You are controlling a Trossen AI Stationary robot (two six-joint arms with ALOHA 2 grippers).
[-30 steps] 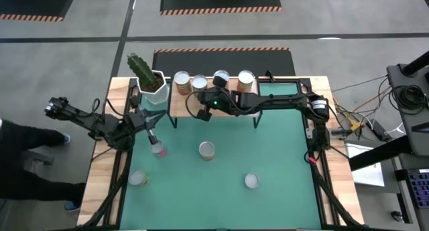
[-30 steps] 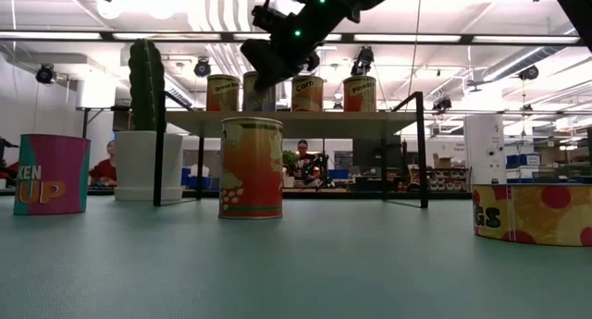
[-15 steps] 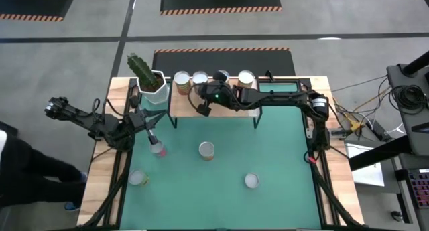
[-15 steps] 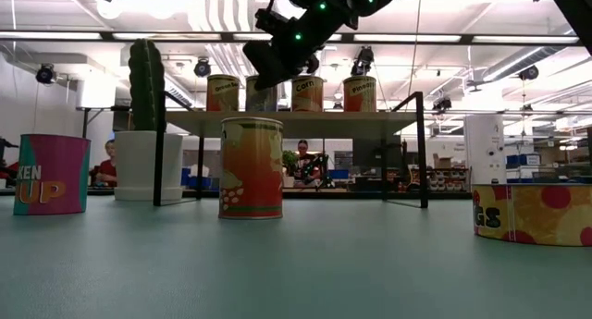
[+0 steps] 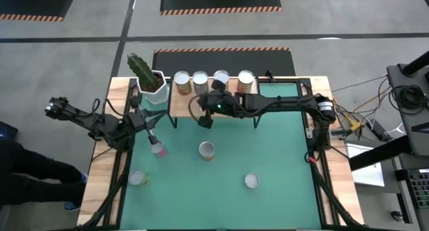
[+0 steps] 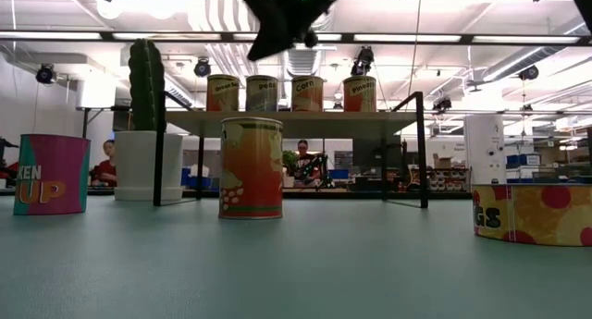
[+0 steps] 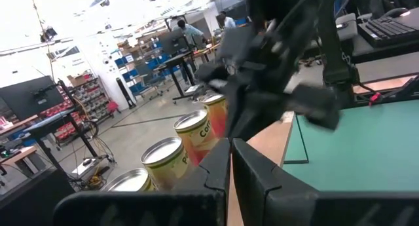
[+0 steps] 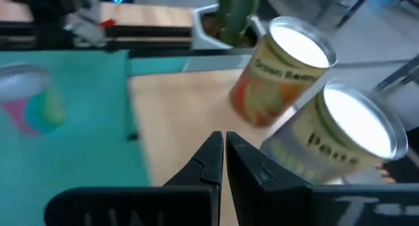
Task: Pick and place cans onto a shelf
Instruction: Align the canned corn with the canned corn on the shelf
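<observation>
Four cans (image 5: pixel 200 79) stand in a row on the light-wood shelf (image 5: pixel 268 100) at the table's far side, also seen in the low view (image 6: pixel 262 92). On the green mat stand several more: a pink can (image 5: pixel 158 149), an orange can (image 5: pixel 206 150), and two others (image 5: pixel 252 181) (image 5: pixel 138 178). My right gripper (image 5: pixel 204 120) hangs shut and empty, above the front part of the shelf (image 6: pixel 277 18); its wrist view shows shut fingers (image 8: pixel 222 154) before two shelf cans (image 8: pixel 281 69). My left gripper (image 5: pixel 151 134) waits shut and empty at the table's left, its fingertips (image 7: pixel 230 162) together.
A white pot with a green cactus (image 5: pixel 153 84) stands at the shelf's left end (image 6: pixel 139 162). The shelf's thin black legs (image 6: pixel 422 148) stand on the mat. A person's dark clothing (image 5: pixel 27 171) shows beside the table's left edge.
My right gripper has risen and drawn back from the shelf's cans toward the table's near edge, staying shut and empty. The second can from the left on the shelf has moved back a little; the other three have kept their places.
</observation>
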